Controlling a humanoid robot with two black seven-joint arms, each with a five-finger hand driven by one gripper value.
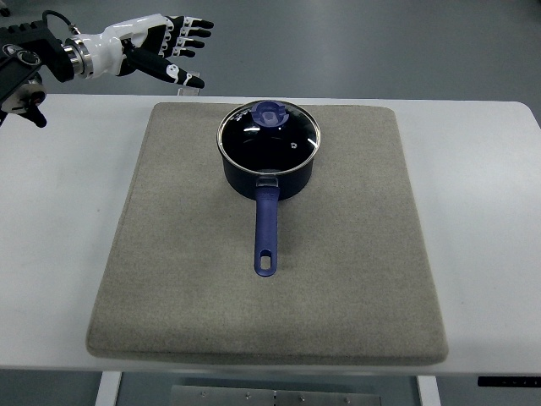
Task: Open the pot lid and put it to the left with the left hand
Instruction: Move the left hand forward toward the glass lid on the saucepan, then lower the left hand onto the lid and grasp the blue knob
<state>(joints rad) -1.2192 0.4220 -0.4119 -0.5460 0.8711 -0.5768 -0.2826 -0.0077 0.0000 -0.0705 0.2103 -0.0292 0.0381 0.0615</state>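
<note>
White and black, the left hand (161, 48) reaches in from the upper left corner, its fingers (193, 30) spread and slightly bent, with nothing in its grip; the thumb (182, 76) points down and to the right. It hangs beyond the far left corner of the mat (169, 288), over the back edge of the table (59, 211), and is well apart from the pot (269, 165). Its dark arm (25, 63) runs off the picture's left edge. That grey felt-like mat covers most of the white table, and the dark blue pot stands on its far half, a little left of the middle. A glass lid (292, 144) with a metal rim sits flat and closed on the pot, and its blue knob (269, 112) shows toward the far side of the lid as seen from above. From the pot's near wall a long blue handle (266, 233) runs straight toward the camera, lying above the mat and ending in a hanging hole. No right hand shows anywhere in this view
</note>
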